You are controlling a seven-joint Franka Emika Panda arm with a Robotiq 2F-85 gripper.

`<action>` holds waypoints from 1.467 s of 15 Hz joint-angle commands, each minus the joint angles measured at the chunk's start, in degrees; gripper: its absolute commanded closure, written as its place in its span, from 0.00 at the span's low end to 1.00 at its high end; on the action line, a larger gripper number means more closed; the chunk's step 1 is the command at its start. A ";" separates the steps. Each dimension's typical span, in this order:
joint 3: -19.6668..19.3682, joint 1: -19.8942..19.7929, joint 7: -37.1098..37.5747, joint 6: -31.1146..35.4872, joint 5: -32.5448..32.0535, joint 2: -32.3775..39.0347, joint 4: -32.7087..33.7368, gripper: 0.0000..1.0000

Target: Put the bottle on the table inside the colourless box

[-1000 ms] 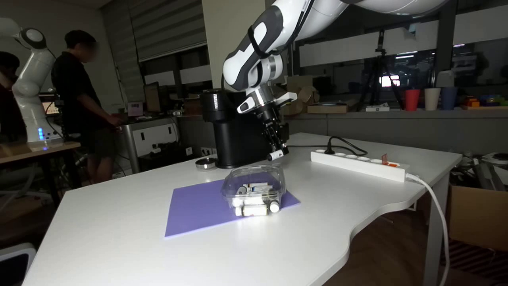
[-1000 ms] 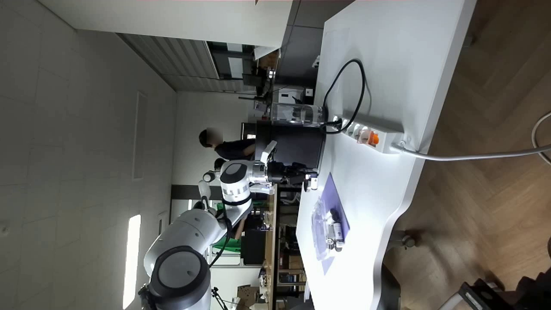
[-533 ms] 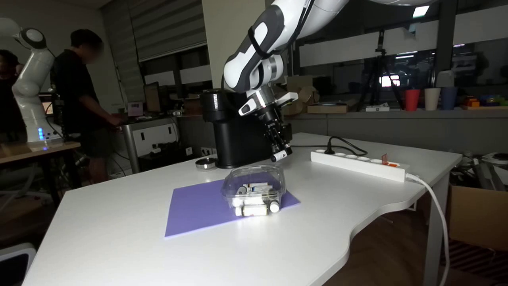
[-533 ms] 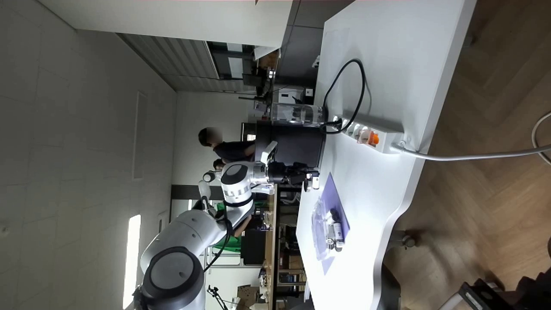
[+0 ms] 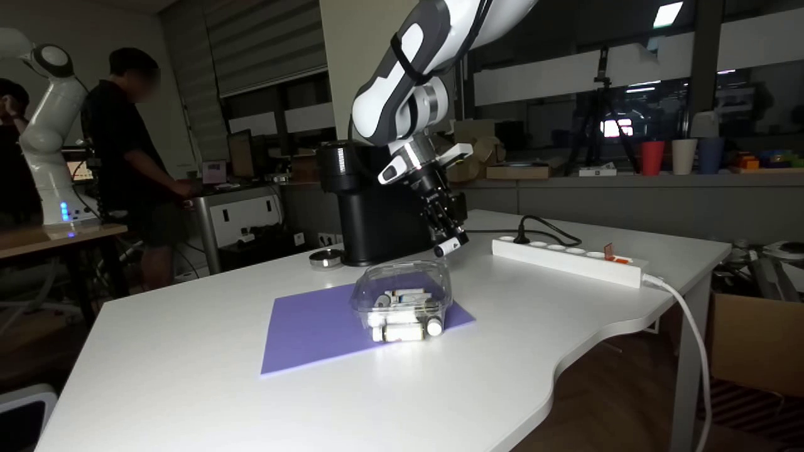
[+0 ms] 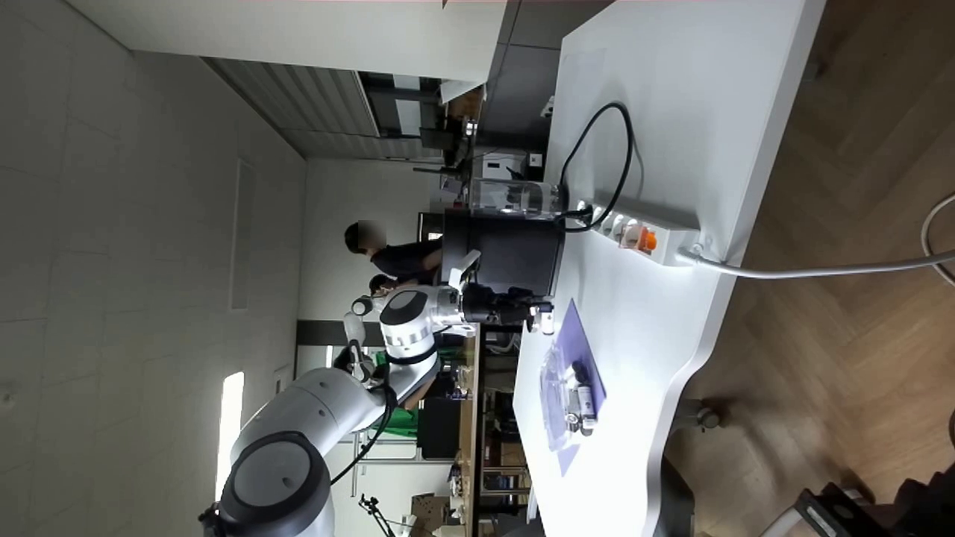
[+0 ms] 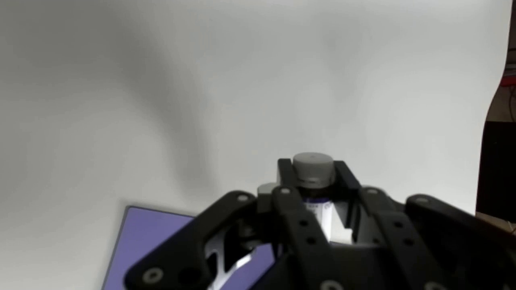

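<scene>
My gripper (image 5: 450,239) is shut on a small bottle (image 5: 446,247) with a white label and holds it tilted above the table (image 5: 502,351). In the wrist view the bottle's grey-white cap (image 7: 313,168) sits between the two fingertips. The gripper (image 6: 542,307) and bottle (image 6: 547,323) also show in an exterior view. The colourless box (image 5: 367,287) stands on a purple sheet (image 5: 308,326), lower than the gripper and to its left in that view. Several small bottles (image 5: 402,333) lie low in the box area; whether every one is inside the wall is unclear.
A tall black appliance (image 5: 380,220) stands behind the gripper, with a round metal tin (image 5: 326,259) beside it. A white power strip (image 5: 565,262) with a black plug and cable (image 5: 553,232) lies to the right. The table's curved edge (image 5: 556,376) is at the front right.
The gripper, with the bottle held in it, has shifted slightly to the right in an exterior view. The arm's upper links have swung a little. The box and its bottles have not moved.
</scene>
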 commanded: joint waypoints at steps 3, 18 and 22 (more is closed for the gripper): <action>-1.79 1.02 1.36 5.40 -0.74 -6.44 -10.98 0.93; -3.92 2.12 2.67 19.63 -1.91 -14.83 -28.01 0.93; -3.76 1.99 2.87 20.42 -1.59 -16.08 -29.88 0.93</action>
